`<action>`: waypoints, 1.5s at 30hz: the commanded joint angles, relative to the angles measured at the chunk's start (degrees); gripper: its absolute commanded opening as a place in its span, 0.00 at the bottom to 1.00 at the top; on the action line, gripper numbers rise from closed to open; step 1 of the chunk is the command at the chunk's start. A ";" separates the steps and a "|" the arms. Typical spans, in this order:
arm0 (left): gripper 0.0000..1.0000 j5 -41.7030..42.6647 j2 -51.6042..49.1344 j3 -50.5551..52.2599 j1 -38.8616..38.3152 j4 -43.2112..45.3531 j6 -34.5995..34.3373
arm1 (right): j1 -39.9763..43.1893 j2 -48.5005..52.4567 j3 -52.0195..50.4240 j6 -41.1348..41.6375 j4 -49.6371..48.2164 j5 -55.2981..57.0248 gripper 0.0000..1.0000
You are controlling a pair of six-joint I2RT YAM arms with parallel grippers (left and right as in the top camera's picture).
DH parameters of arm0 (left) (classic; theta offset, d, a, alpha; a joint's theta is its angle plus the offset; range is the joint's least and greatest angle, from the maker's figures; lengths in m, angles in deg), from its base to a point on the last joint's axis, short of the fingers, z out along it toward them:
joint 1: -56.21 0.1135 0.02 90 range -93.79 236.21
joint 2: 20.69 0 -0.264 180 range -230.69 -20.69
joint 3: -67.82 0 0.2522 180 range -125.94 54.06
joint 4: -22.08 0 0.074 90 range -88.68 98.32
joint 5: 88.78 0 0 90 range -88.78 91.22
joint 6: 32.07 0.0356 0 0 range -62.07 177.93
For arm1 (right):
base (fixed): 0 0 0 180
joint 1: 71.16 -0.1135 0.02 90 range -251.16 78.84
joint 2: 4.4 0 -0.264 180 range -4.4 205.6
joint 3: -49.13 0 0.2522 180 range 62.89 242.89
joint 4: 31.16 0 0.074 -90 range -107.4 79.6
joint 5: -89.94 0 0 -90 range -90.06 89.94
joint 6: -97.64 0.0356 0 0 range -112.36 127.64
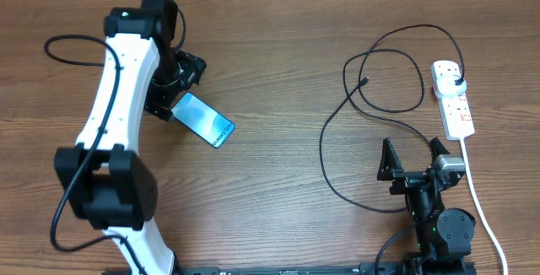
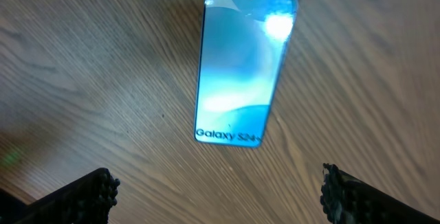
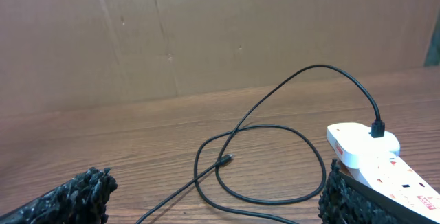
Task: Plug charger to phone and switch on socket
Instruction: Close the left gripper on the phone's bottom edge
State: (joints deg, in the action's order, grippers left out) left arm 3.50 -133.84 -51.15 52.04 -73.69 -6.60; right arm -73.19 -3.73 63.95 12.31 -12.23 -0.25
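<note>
Black charger (image 1: pixel 321 148) loops nr the table's (image 1: pixel 278 39) right edge, its plug (image 1: pixel 456 78) in the socket (image 1: pixel 453 98). The phone (image 2: pixel 240 66) lies well apart, left of centre. My left gripper (image 2: pixel 218 189) is spread over it, my right gripper (image 3: pixel 216 189) spread nr the socket, both empty. Risks: the tiny tip (image 1: pixel 364 80) slips my pinch, or the loops snag & yank the plug. No containers.

The table (image 1: pixel 270 64) I work at is brown wood grain. On my left the phone (image 1: pixel 203 119) lies flat, its lit screen up, reading "Galaxy S24". On my right the black charger cable (image 1: pixel 321 144) loops loosely, with its connector tip (image 1: pixel 364 80) loose on the wood. Its plug (image 1: pixel 456 77) sits in the white power strip (image 1: pixel 456 106), whose thick white cord (image 1: pixel 481 207) trails toward my base.
</note>
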 commanded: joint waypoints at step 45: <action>1.00 -5.33 -15.08 2.36 -5.25 7.32 6.25 | -0.48 -0.50 -0.61 -0.22 -0.35 -0.31 1.00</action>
State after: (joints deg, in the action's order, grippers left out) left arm 0.79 -148.44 -49.44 46.56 -66.42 -1.44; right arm -73.21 -3.73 63.95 12.31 -12.25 -0.25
